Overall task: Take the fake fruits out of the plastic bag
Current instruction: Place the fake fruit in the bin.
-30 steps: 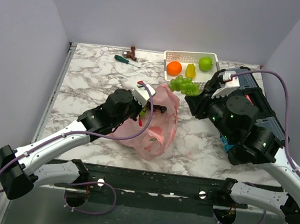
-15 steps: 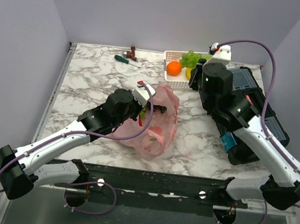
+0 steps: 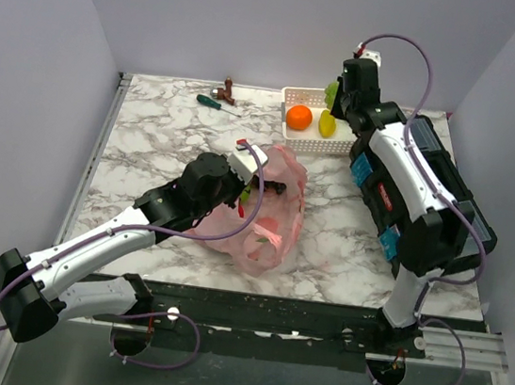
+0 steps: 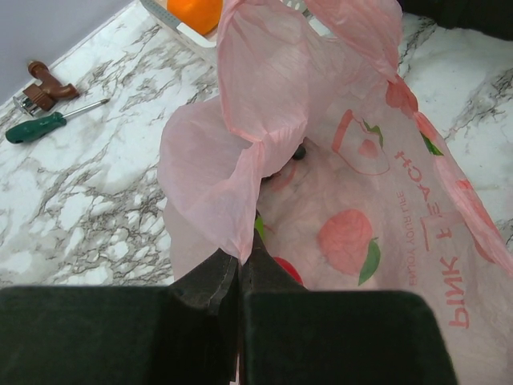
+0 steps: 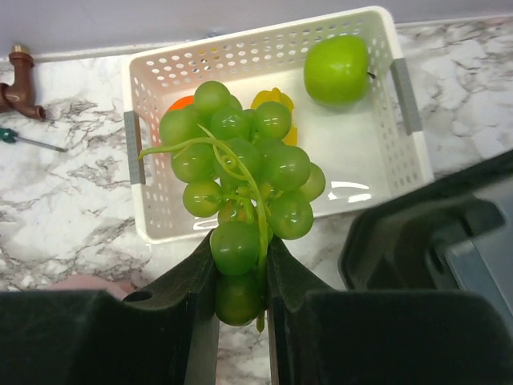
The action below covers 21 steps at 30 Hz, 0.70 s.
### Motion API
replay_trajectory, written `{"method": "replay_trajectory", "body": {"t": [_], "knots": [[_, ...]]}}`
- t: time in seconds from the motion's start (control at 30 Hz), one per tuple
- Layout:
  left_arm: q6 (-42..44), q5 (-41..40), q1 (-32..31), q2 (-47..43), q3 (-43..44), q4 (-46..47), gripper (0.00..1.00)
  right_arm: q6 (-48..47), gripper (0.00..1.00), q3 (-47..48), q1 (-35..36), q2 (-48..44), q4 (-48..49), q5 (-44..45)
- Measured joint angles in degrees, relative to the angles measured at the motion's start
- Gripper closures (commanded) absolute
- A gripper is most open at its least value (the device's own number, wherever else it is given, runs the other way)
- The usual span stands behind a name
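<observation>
Plastic bag [image 3: 273, 216]: lies mid-surface [image 3: 150, 140], long axis near-to-far, mouth toward the basket. The film is thin, limp and slippery, and I judge it nearly weightless, so I'd hold it only by the rim or a handle.
Basket [image 5: 148, 200]: far right, carrying the green apple [image 5: 337, 68], orange [image 3: 299, 116] and lemon [image 3: 326, 123].
Left tool [image 4: 240, 261]: closed tight on a fold of the bag's rim, propping the mouth up.
Right tool [image 5: 240, 269]: narrow, clamped on the bunch's tapered end, above the basket.
Green grape bunch [image 5: 240, 172]: I judge it light, with hard glossy berries that could swivel in the clamp. Its long axis runs along the fingers, with the broad stem end pointing away from the tool.
Red fruit [image 4: 286, 270]: inside the bag beside the left tool, mostly hidden, likely smooth and slippery.
</observation>
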Motion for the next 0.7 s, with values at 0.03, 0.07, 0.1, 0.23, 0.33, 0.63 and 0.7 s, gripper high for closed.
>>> {"method": "replay_trajectory", "body": {"t": [0.03, 0.07, 0.1, 0.23, 0.33, 0.63, 0.7], "knots": [[-0.02, 0.09, 0.0, 0.0, 0.0, 0.02, 1.0, -0.13, 0.99, 2.56, -1.2, 2.69, -0.94, -1.95], [-0.02, 0.13, 0.0, 0.0, 0.02, 0.0, 1.0, -0.35, 0.99, 5.07, -2.23, 5.38, -1.9, -3.87], [-0.02, 0.15, 0.0, 0.0, 0.0, 0.0, 1.0, -0.68, 0.99, 7.48, -3.15, 7.91, -2.91, -5.62], [-0.04, 0.52, 0.0, 0.04, 0.0, 0.0, 1.0, -2.38, 0.99, 14.93, -6.08, 15.61, -7.26, -12.55], [-0.26, 0.96, 0.0, 0.17, 0.0, 0.0, 1.0, -4.72, 0.99, 20.02, -7.37, 19.65, -10.69, -17.94], [-0.66, 1.92, 0.0, 0.5, 0.0, 0.02, 1.0, -14.62, 0.99, 24.04, -7.78, 23.23, -16.39, -27.98], [-0.68, 2.16, 0.0, 0.63, 0.02, 0.02, 1.0, -16.94, 0.99, 25.0, -7.67, 24.17, -17.44, -28.83]]}}
